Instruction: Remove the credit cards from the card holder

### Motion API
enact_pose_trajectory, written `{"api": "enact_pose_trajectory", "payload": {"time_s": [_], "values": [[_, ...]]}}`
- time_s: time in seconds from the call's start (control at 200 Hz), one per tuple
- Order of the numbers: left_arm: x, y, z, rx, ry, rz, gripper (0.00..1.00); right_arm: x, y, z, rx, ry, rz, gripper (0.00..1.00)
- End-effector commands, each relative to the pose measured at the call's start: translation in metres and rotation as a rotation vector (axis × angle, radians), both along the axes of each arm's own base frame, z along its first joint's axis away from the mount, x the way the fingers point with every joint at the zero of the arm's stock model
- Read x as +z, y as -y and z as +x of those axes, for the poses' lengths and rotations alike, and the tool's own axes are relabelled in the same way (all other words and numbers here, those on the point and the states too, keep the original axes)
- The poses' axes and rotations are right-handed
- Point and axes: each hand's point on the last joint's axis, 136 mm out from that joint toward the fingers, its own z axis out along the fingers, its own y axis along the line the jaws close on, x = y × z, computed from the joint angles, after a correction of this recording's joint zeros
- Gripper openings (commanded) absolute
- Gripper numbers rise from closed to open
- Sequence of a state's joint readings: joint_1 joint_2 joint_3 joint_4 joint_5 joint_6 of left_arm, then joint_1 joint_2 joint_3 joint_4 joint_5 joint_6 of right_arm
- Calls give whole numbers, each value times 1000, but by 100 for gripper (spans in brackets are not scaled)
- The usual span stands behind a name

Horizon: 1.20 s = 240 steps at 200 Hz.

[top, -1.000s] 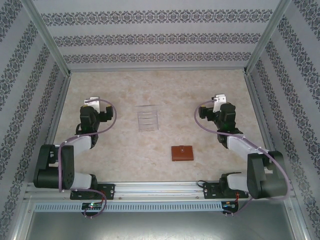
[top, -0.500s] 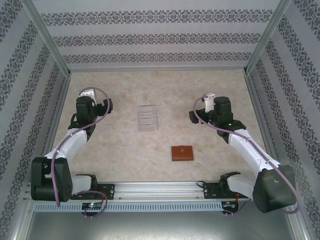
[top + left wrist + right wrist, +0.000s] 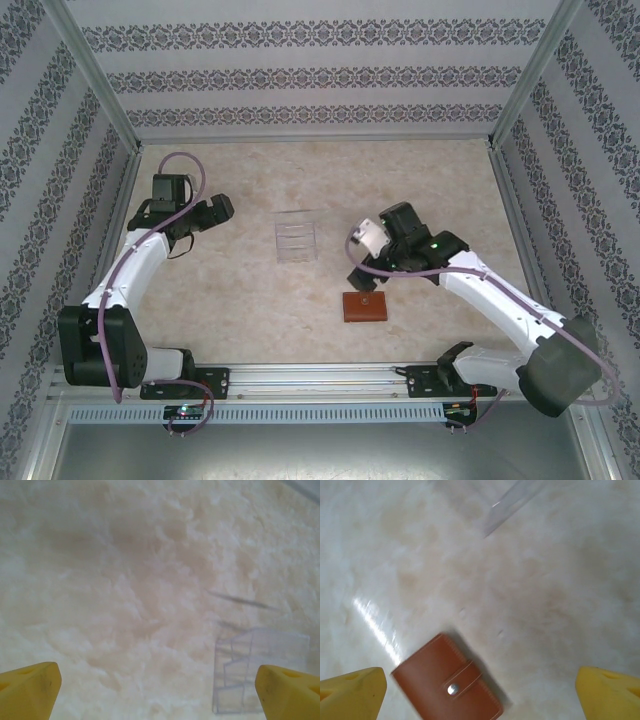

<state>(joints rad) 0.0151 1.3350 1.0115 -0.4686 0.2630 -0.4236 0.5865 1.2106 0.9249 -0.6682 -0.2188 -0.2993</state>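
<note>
Top: we list card holder [image 3: 365, 306] closed on tabletop [image 3: 250, 300], right gripper [image 3: 363, 272] just over it.
Left wrist: left gripper [image 3: 160, 692] wide, empty.
Right wrist: gripper wide, empty; we judge leather light, soft; take strap tab [image 3: 462, 680].

No lettering, brand, number or sign can be read anywhere: the card holder [image 3: 432, 682] shows plain brown leather with a bare snap, the clear tray [image 3: 296, 240] looks unmarked, and the walls [image 3: 300, 75] carry only ornamental bands, though fine print might be lost in the blur.
</note>
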Motion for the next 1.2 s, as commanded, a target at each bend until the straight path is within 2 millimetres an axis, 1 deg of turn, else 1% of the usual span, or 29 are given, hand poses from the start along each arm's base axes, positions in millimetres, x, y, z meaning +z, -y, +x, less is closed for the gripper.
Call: {"api": "enact_pose_trajectory", "payload": {"time_s": [0.0, 0.115, 0.155, 0.23, 0.345, 0.47, 0.664, 0.844, 0.909, 1.054, 1.194], "values": [[2, 15, -28, -63, -122, -42, 100, -19, 3, -40, 257, -59, -142, 97], [9, 14, -40, -104, -136, -12, 100, -32, 7, -55, 369, -91, -213, 97], [10, 14, -43, -120, -141, 0, 100, -35, 9, -57, 397, -95, -236, 96], [6, 15, -46, -154, -148, 18, 100, -43, 16, -55, 423, -86, -306, 96], [-10, 9, -48, -140, -185, 44, 100, -51, 19, -55, 492, -85, -369, 96], [-12, 10, -49, -161, -191, 52, 100, -56, 14, -50, 550, -62, -398, 97], [-20, -1, -54, -164, -197, 92, 100, -75, 9, -50, 627, -102, -436, 98], [-22, 1, -53, -173, -212, 73, 100, -90, 6, -47, 643, -128, -448, 98], [-23, -4, -53, -162, -216, 86, 100, -96, 6, -43, 643, -122, -453, 98], [-20, -25, -51, -89, -204, 85, 100, -107, 6, -40, 647, -129, -455, 98], [-21, -29, -51, -71, -209, 75, 100, -115, 3, -40, 659, -147, -451, 98]]}}
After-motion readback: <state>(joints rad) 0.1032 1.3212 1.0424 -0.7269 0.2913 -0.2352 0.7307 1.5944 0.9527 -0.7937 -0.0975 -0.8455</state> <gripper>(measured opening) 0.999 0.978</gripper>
